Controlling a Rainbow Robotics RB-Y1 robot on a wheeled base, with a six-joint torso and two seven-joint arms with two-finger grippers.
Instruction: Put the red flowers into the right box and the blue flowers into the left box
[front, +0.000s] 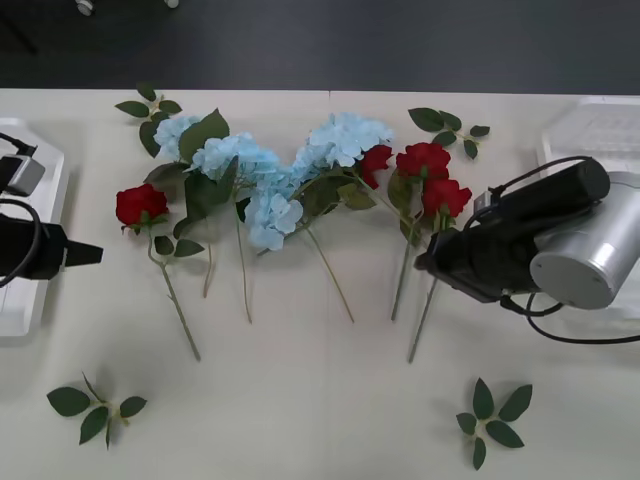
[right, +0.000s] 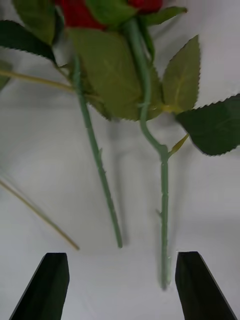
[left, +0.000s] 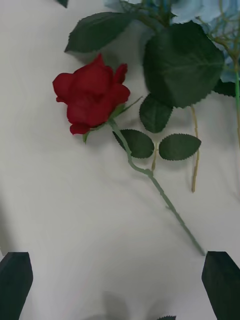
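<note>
Several pale blue flowers (front: 262, 168) lie in a row across the middle of the table. One of the red flowers (front: 140, 204) lies left of them, and three more (front: 428, 175) lie to their right, stems toward me. My right gripper (front: 428, 263) hovers open over the stems of the right roses. In its wrist view the gripper (right: 120, 287) stands just short of two green stems (right: 163, 200). My left gripper (front: 88, 254) is open to the left of the lone rose (left: 92, 95), with nothing between its fingers (left: 15, 280). The left box (front: 48, 190) and the right box (front: 590, 125) lie at the table's sides.
Flowerless leaf sprigs lie at the front left (front: 95, 408), front right (front: 492, 415), back left (front: 150, 105) and back right (front: 450, 128). The table's far edge runs just behind the flowers, with dark floor beyond.
</note>
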